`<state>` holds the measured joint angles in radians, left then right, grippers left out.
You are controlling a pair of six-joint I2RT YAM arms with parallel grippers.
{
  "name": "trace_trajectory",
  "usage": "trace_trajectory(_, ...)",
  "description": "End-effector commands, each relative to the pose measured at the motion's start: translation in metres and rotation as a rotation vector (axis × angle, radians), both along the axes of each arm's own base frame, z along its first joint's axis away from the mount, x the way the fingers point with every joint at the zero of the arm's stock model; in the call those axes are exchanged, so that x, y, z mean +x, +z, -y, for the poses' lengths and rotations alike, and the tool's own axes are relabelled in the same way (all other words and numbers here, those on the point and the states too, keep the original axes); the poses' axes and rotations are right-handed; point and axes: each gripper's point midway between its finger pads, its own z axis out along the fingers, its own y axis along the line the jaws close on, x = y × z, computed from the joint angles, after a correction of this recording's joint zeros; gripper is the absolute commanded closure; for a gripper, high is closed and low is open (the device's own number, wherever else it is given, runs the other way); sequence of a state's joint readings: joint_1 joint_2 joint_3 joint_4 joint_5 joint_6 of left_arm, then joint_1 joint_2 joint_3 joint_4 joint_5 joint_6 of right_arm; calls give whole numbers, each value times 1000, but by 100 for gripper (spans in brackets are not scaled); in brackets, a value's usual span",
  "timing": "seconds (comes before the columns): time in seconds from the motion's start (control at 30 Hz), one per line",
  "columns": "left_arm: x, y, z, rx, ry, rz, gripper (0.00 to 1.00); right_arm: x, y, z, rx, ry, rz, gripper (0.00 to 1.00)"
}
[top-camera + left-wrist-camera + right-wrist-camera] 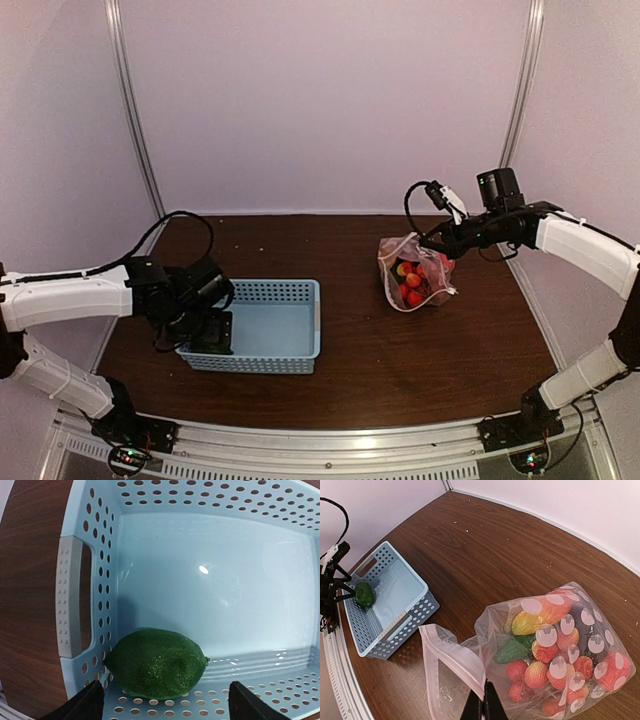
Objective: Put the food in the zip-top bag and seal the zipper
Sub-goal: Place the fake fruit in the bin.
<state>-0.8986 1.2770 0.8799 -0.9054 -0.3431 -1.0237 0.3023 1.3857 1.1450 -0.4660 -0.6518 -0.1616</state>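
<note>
The zip-top bag (415, 275), clear with white dots, hangs from my right gripper (432, 240), which is shut on its zipper (455, 655) strip at the open mouth (484, 706). Inside the bag (600, 645) are red and orange fruits (536, 674), a yellow-red mango (540, 614), a green piece (512, 650) and a dark eggplant (580, 615). A dark green food piece (155, 664) lies in the near left corner of the light-blue basket (210, 585). My left gripper (166, 707) is open just in front of it, one finger on each side, not touching it.
The basket (265, 325) stands on the brown table (330, 250) at the front left, with a grey handle (70, 595) on its end wall. In the right wrist view the basket (395, 587) holds the green piece (364, 594). White walls enclose the table.
</note>
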Motion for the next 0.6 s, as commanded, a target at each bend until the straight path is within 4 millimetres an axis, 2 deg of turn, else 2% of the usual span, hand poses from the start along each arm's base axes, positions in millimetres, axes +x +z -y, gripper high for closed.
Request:
trace_trajectory(0.0,4,-8,5,-62,23,-7,12,-3,9,0,24,11,32,100)
trace_trajectory(0.23,11,-34,14,-43,10,-64,8,-3,9,-1,29,13,32,100)
trace_trajectory(0.33,23,-41,32,-45,-37,-70,8,-4,11,0,30,12,34,100)
trace_trajectory(0.4,34,-43,54,-75,-86,-77,9,-4,12,0,31,12,37,100)
trace_trajectory(0.5,61,-17,105,-164,-224,6,14,-5,15,2,33,3,47,100)
trace_trajectory(0.57,77,11,124,-164,-274,115,14,-4,15,4,35,-3,47,100)
